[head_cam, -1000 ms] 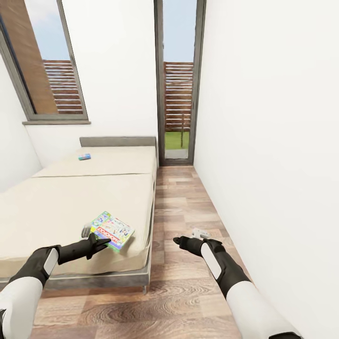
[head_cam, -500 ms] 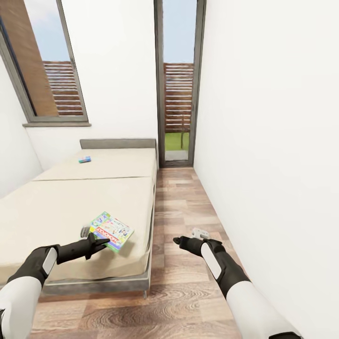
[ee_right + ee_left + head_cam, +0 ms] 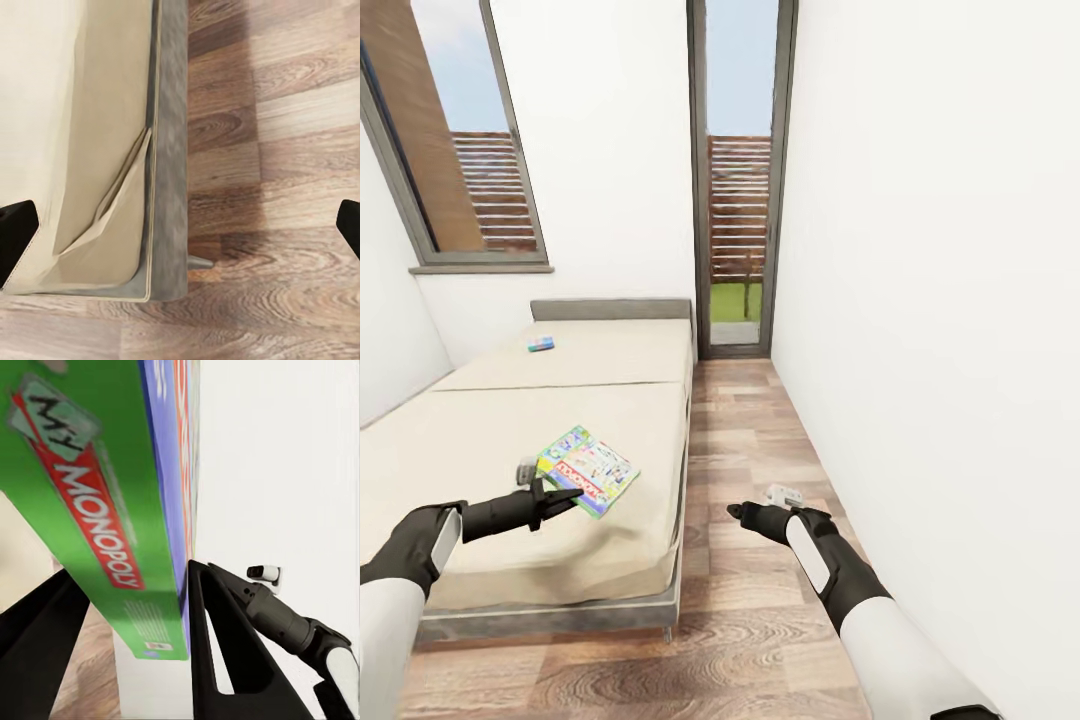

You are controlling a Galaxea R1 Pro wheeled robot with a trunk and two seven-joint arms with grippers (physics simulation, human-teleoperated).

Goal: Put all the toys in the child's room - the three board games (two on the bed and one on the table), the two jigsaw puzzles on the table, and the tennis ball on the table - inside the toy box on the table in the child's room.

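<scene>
My left gripper (image 3: 127, 607) clamps the Monopoly board game (image 3: 112, 495) by its edge; right gripper (image 3: 745, 514) spread, empty. Carry level.

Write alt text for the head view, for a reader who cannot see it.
The robot's left hand grips a colourful Monopoly board game above the near corner of a beige bed. Its right hand hangs empty over the wood floor; another small box lies by the headboard.

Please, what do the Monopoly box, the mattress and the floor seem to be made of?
Monopoly box: probably glossy printed cardboard, judging by its thin flat edges. Mattress: plain matte beige fabric, creased at the corner. Floor: wood planks, or a wood-look laminate, showing grain and a faint sheen.
</scene>
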